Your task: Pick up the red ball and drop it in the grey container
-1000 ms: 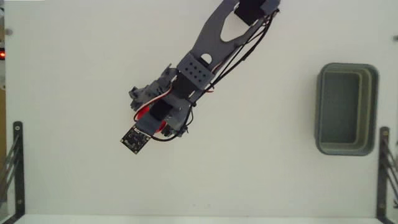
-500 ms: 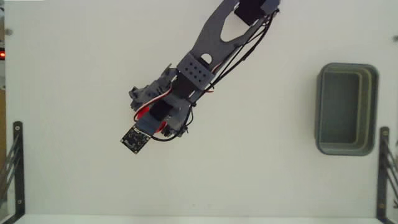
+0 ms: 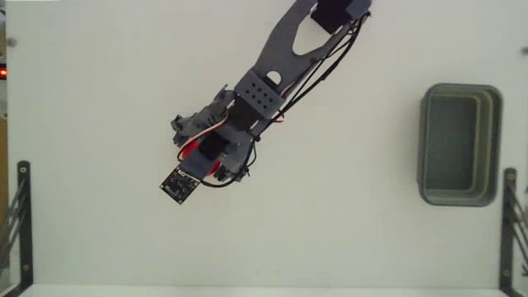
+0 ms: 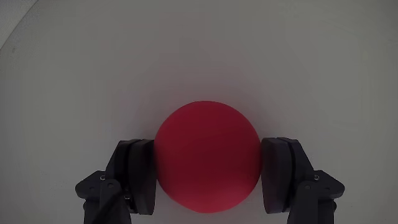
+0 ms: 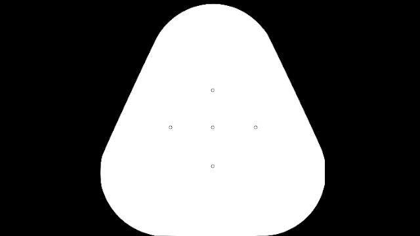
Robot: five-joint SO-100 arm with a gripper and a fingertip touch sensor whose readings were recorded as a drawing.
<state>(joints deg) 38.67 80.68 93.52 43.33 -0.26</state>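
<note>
Wrist view: gripper [image 4: 207,177] pinching the red ball [image 4: 207,155], one dark pad on each side. Left finger [image 4: 134,177] pressed to ball's left flank, right finger [image 4: 286,177] to its right flank; no gap visible btw pads and ball. Ball fills centre-bottom of that view, lower edge near frame bottom. Smooth, matte, plain red. White table [image 4: 74,62] behind and above ball, bare. Cannot tell from this view whether ball sits on table or is lifted off it.

Fixed view, looking down: arm [image 3: 272,70] comes in from top edge, runs diagonally down-left. Gripper [image 3: 200,157] at arm's lower end, mostly hidden under wrist hardware and small camera board [image 3: 178,185]. Only slivers of the red ball [image 3: 188,149] show, peeking out at left side of gripper body. Red/white/black wires [image 3: 318,66] run along arm.

Grey container [image 3: 491,144] at right side of table [image 3: 99,82] in fixed view, long axis running top-bottom, upright, hollow facing up, nothing seen inside. Ball + gripper well apart from container, far to its left, about level w/ its middle. Arm's upper end is nearer the container than gripper is, above-left of it.

Dark metal brackets [image 3: 20,219] at lower left and lower right table edges; right one just beside container's lower corner.
</note>
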